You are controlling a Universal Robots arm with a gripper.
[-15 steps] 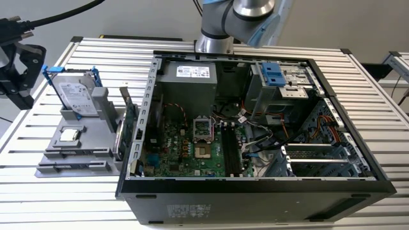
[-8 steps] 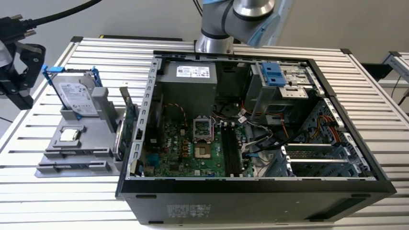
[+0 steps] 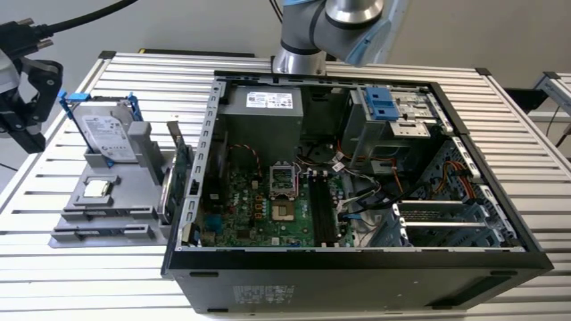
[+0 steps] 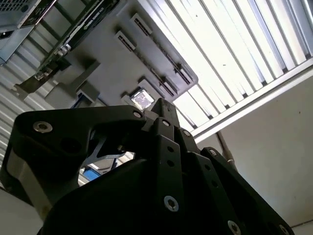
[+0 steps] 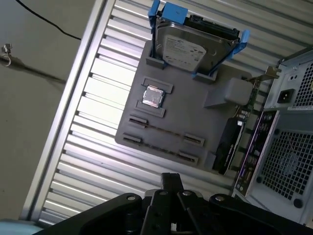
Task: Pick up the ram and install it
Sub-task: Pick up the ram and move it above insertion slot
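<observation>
The ram is a thin stick standing edge-on between two slotted holders on the grey parts tray; in the first wrist view it lies ahead of the fingertips. My black gripper hangs above the table at the exterior view's left, off the tray's outer side and well above it. Both wrist views show its fingers converging to a single tip, shut with nothing between them, as the gripper and the gripper. The open computer case lies to the right, its motherboard exposed.
On the tray stand a silver hard drive in blue brackets and a small square chip. A green circuit card stands upright between tray and case wall. The ribbed table's edge runs along the tray's outer side.
</observation>
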